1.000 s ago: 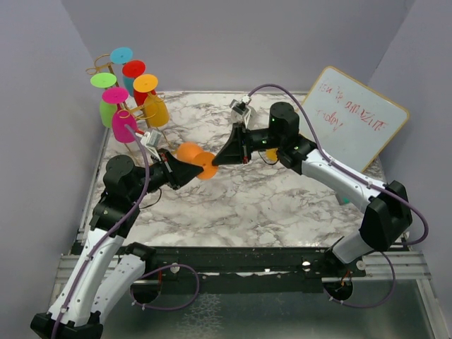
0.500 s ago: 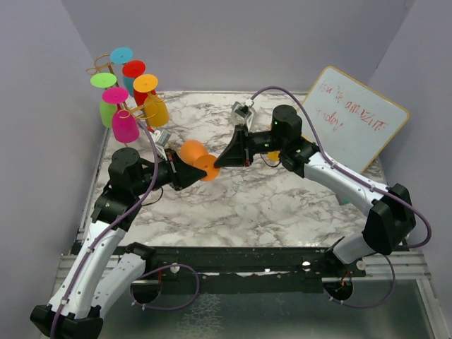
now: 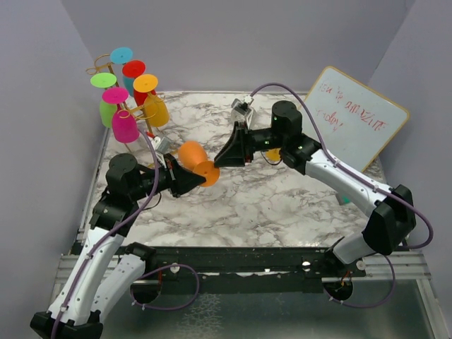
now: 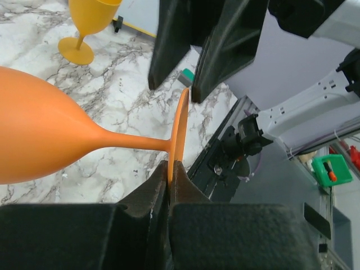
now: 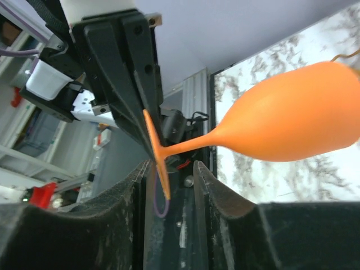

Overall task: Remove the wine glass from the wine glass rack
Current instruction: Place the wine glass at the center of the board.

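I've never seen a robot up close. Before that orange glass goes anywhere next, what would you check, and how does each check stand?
1. Left gripper shut on the orange wine glass at its foot: ok.
2. Right gripper with jaws parted around that foot: ok.
3. Foot free of the right fingers: cannot tell.
4. Glass away from the wine glass rack: ok.
5. Bare table below it: ok.
6. Yellow glass upright, apart: ok.
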{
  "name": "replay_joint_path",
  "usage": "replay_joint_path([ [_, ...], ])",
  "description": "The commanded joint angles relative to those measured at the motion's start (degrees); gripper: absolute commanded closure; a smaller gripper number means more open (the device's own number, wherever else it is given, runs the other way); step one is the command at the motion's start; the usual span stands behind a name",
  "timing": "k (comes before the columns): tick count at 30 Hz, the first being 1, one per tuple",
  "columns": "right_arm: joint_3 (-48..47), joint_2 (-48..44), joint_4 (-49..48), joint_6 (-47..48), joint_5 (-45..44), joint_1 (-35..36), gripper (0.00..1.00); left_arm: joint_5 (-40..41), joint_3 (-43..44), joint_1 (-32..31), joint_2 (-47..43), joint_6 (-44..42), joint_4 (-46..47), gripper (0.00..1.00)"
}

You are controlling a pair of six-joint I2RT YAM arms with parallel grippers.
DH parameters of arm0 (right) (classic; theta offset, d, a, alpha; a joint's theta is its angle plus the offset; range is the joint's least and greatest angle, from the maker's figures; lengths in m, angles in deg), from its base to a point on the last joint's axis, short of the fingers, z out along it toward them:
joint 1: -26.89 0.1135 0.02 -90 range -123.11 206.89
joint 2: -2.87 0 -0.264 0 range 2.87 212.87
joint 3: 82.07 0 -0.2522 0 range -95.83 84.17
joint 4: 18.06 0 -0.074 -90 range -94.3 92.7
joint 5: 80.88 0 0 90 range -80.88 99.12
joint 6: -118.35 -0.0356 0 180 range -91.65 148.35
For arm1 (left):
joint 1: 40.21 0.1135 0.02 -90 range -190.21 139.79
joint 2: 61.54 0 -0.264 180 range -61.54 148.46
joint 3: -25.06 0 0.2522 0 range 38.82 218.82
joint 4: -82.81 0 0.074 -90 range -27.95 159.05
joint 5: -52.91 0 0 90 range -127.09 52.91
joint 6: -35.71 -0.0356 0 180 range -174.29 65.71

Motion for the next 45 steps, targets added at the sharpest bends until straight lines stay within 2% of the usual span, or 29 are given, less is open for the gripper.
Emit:
replay_joint_path([
  [1, -1.71, -1.17, 3.07, 0.17, -1.88, -2.86, 0.51, -5.53, -2.64, 0.04, -3.62, -5.85, 0.25, 1.0],
  [4, -0.36, -2.62, -0.66, -3.14, -0.74, -6.18, 0.37, -4.57, -4.22, 0.04, -6.59, -8.75, 0.53, 1.0],
  [10, -1.5, -1.83, -1.49, -5.44, 4.92, -10.02, 0.29, -8.92, -8.22, 0.04, -13.66, -16.31, 7.81, 1.0],
  [15, -1.1, -2.34, -0.4, -4.07, 4.17, -10.27, 0.22, -12.67, -9.02, 0.04, -13.27, -20.01, 7.64, 1.0],
  [17, -1.39, -2.03, 0.75, -3.17, 4.59, -10.27, 0.09, -14.85, -9.06, 0.04, -12.51, -20.32, 8.67, 1.0],
  [19, -1.19, -1.74, 0.81, -2.98, 5.3, -10.27, 0.02, -16.01, -10.01, 0.04, -13.73, -20.04, 12.03, 1.0],
  [25, 2.43, -3.43, -6.7, -5.01, 5.26, -10.27, 0.0, -18.77, -11.76, 0.04, -15.32, -24.54, 13.11, 1.0],
  [28, 2.47, -4.58, -6.0, -1.78, 4.1, -10.27, 0.0, -22.55, -11.96, 0.04, -13.25, -23.49, 13.83, 1.0],
  [29, 1.66, -5.02, -4.27, 0.98, 2.63, -10.42, 0.0, -23.95, -12.05, 0.03, -12.67, -23.01, 14.82, 1.0],
  [30, -0.72, -5.38, 3.19, 7.62, -2.55, -11.63, 0.0, -25.1, -12.13, 0.04, -12.28, -22.64, 15.74, 1.0],
  [31, -4.58, -5.64, 14.19, 12.33, -15.01, -12.47, 0.0, -26.01, -12.05, 0.04, -11.95, -22.46, 16.28, 1.0],
  [32, -6.85, -5.7, 20.35, 15.84, -27.87, -13.18, 0.0, -27.18, -11.94, 0.04, -11.71, -22.49, 16.62, 1.0],
  [33, -8.4, -5.38, 22.99, 18.73, -31.14, -14.31, 0.0, -28.27, -11.84, 0.04, -11.67, -22.46, 17.37, 1.0],
  [36, -12.24, -3.88, 23.91, 20.08, -19.33, -15.62, 0.0, -29.96, -12.27, 0.04, -11.57, -22.42, 19.34, 1.0],
  [39, -10.67, -3.08, 17.99, 15.5, -4.42, -15.63, 0.0, -32.2, -13.09, 0.04, -10.72, -21.8, 23.31, 1.0],
  [42, -10.34, -0.46, 11.57, 6.44, 10.17, -15.63, 0.0, -32.49, -13.34, 0.04, -9.56, -20.75, 27.11, 1.0],
  [45, -9.76, 1.67, 3.96, -3.06, 19.2, -15.58, 0.0, -33.4, -12.99, 0.0, -8.02, -19.8, 30.45, 1.0],
])
